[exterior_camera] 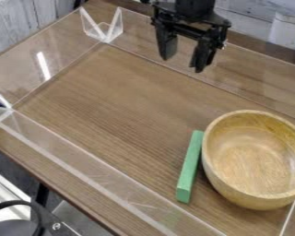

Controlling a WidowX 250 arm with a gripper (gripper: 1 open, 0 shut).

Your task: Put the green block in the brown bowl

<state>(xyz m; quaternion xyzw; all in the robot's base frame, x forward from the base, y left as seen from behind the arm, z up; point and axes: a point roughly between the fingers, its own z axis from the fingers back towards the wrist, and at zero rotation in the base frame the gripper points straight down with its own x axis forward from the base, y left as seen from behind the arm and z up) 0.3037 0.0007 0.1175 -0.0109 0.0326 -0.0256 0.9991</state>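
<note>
Across the middle of the frame lies the desk (100, 111), a brown wood-grain surface fenced by low clear acrylic walls (45, 138) that run along its left and near edges, with a folded clear corner piece (103, 28) at upper left. Beyond the desk, at the top edge, pale boards or panels of the room are visible but too cropped to identify. At lower right sits the brown bowl (253, 159), round, thick-rimmed, upright and holding nothing. Just beside its left rim, apparently touching or nearly so, the green block (190, 166) lies flat on the desk, its long axis running from the bowl's upper-left rim toward the lower edge of the frame. At upper centre the black pincer (187, 51) hangs pointing downward with its jaws spread and nothing between them, well apart from the block.

Risks, as judged from this layout: the block lies so close to the bowl that a descending finger may strike the rim or shove the bowl aside. Jaws not aligned across the block's narrow width would slide it rather than grip it. A grasp near one end could let the long bar tilt and catch the rim on transfer. The near acrylic wall limits approach from the lower side.
</note>
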